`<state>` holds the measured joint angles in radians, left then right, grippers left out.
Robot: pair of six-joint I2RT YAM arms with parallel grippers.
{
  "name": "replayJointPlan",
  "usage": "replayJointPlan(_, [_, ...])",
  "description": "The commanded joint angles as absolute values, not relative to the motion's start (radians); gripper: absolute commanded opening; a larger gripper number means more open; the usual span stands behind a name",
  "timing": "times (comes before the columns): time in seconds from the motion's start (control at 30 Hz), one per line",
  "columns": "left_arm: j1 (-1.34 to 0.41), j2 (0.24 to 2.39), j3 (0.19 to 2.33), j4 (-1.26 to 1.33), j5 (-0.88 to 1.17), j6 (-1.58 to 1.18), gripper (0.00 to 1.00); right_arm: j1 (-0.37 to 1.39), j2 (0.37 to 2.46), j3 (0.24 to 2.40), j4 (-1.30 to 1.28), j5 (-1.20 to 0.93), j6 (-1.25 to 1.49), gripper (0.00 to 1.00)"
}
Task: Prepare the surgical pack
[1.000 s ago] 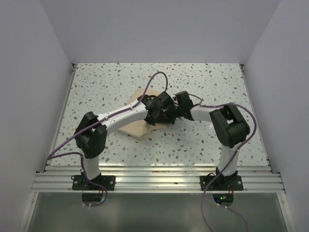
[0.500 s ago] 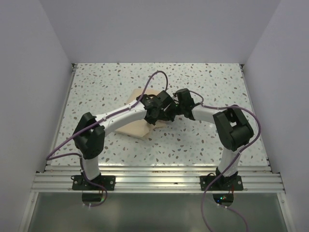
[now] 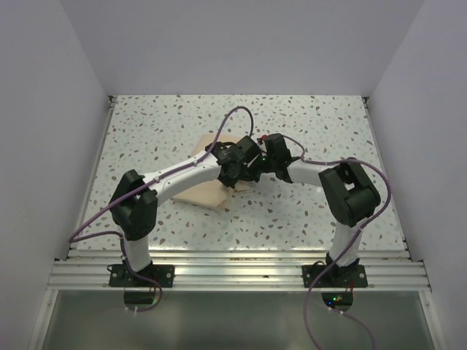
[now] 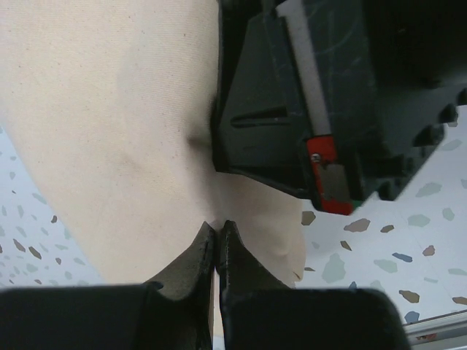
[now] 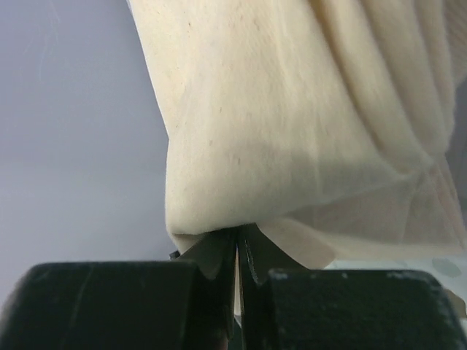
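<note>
Right jaws farther, tight on pack (image 5: 292, 146)

A: What carries it all?
B: A white table (image 3: 146, 131) speckled grey and brown, with a metal rail (image 3: 233, 270) along its near edge.
A: And lying on it?
B: The surgical pack (image 3: 206, 192), tan cloth, well beyond that rail, slightly left of the rail's middle.

surgical pack (image 3: 206, 192) on table (image 3: 153, 131), left of centre
</note>
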<state>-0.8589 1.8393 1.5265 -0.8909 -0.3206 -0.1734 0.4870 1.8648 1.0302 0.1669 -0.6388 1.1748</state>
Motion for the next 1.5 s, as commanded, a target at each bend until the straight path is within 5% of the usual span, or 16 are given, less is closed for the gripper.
replayJointPlan(0.0, [-0.868, 1.758, 1.562, -0.831, -0.258, -0.192, 0.0, 0.538, 1.948, 1.068, 0.346, -0.606, 1.21, 0.02])
replayJointPlan(0.27, [-0.868, 1.749, 1.545, -0.83, -0.247, -0.196, 0.0, 0.574, 2.011, 1.086, 0.387, -0.537, 1.221, 0.01])
replayJointPlan(0.77, [-0.841, 1.703, 1.463, -0.781, -0.244, -0.206, 0.0, 0.4, 1.721, 0.925, 0.101, -0.647, 0.974, 0.04])
replayJointPlan(1.2, [-0.844, 1.675, 1.444, -0.762, -0.207, -0.181, 0.0, 0.465, 1.968, 1.037, 0.5, -0.548, 1.224, 0.0])
replayJointPlan(1.47, [-0.842, 1.675, 1.408, -0.75, -0.206, -0.186, 0.0, 0.439, 1.981, 1.077, 0.414, -0.523, 1.194, 0.0])
